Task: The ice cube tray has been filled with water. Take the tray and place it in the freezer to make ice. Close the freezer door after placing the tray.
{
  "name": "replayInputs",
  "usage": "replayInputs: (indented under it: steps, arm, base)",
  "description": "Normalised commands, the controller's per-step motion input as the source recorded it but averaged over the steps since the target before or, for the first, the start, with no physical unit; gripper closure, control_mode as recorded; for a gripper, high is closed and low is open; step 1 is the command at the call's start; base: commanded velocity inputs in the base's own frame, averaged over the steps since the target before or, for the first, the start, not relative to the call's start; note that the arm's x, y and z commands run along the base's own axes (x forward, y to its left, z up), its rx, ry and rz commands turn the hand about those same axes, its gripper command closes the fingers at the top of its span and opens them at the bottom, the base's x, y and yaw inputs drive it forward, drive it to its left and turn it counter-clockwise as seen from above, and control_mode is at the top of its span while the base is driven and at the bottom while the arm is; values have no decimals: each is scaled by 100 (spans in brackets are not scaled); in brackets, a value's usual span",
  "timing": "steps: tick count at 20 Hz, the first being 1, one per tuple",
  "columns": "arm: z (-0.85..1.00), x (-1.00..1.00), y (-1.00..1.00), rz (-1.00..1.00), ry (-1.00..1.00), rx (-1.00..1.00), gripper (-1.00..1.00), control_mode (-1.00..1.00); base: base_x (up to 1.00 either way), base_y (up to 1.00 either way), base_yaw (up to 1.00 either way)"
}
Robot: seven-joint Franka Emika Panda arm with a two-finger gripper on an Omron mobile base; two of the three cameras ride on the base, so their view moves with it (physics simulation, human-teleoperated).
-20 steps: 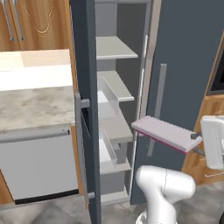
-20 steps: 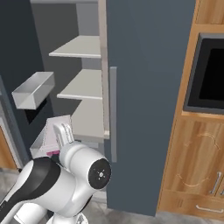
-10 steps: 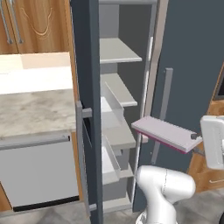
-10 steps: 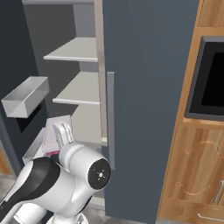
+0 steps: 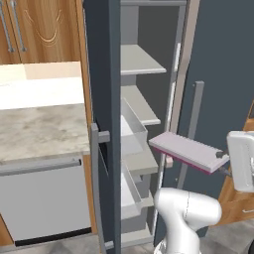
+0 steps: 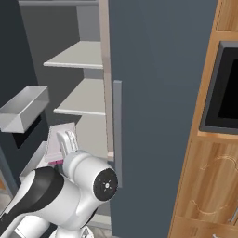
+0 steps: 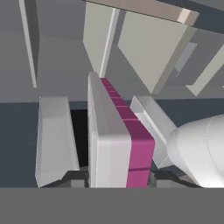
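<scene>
The ice cube tray (image 5: 186, 150), long, pale on top and magenta along its underside, hangs roughly level in front of the open freezer (image 5: 144, 114) at the height of its lower shelves. My gripper (image 5: 221, 158) is shut on the tray's right end. In the right base view the tray (image 6: 56, 142) shows behind my arm, with the gripper (image 6: 69, 143) on it. The hand view looks along the tray (image 7: 109, 131), which the gripper (image 7: 118, 177) clamps at the bottom. The freezer door (image 5: 101, 99) stands open at the left, seen nearly edge-on.
Door bins (image 6: 23, 109) jut from the open door. The fridge's other door (image 6: 158, 93), with a long handle (image 5: 196, 124), is shut on the right. A stone counter (image 5: 39, 129) over a grey dishwasher front (image 5: 44, 198) lies left. A black oven (image 6: 228, 88) sits in wood cabinetry.
The whole picture has shifted, so the base has driven: the freezer opening now sits further right and looks nearer. The tray stays held in the same pose beside the arm.
</scene>
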Motion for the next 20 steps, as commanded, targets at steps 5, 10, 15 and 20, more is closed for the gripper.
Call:
replayInputs:
  steps: [5, 10, 15, 20]
  arm:
    - [0, 0, 0, 0, 0, 0, 100, 100]
    - [0, 0, 0, 0, 0, 0, 100, 100]
    - [3, 1, 11, 0, 0, -1, 100, -100]
    - [22, 0, 27, 0, 0, -1, 100, -100]
  base:
    - [13, 15, 0]
    - [14, 7, 0]
    - [8, 9, 0]
    - [0, 0, 0]
